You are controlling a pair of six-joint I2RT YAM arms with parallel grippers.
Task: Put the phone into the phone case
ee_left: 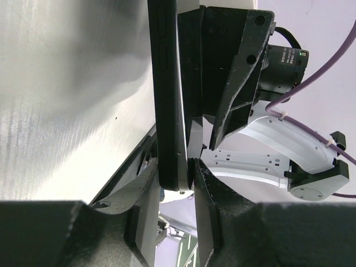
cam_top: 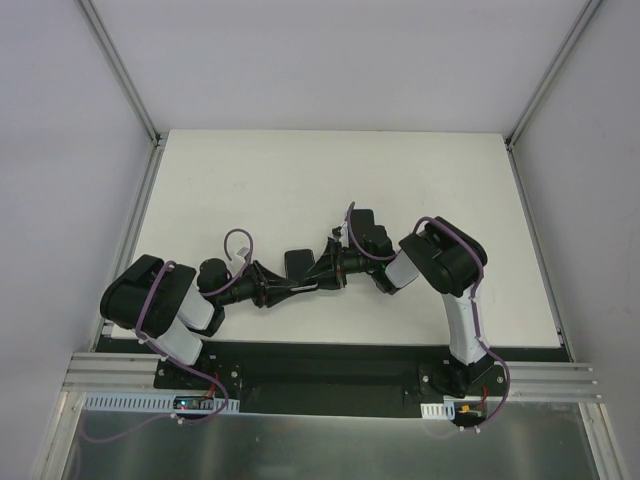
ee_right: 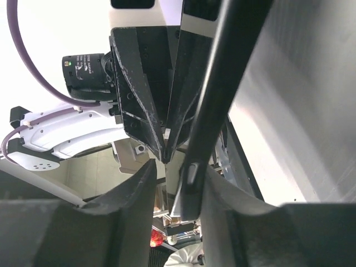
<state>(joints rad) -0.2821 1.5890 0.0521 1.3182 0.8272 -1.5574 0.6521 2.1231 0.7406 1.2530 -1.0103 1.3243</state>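
Note:
A black slab, the phone (ee_left: 166, 100), stands edge-on between both grippers, side buttons showing. A thin lighter layer runs along its right face; I cannot tell case from phone. My left gripper (ee_left: 177, 178) is shut on its lower end, both fingers touching. In the right wrist view the phone (ee_right: 222, 94) leans on the right finger (ee_right: 228, 194), with a gap to the left finger. The right gripper (ee_right: 178, 189) is open. From above, the phone (cam_top: 300, 263) (cam_top: 305, 285) sits between the left gripper and the right gripper (cam_top: 323, 272).
The white table (cam_top: 330, 180) stretches beyond the arms, with grey walls on three sides. An aluminium rail (cam_top: 330, 385) runs along the near edge. The two wrists crowd together at the table's middle front.

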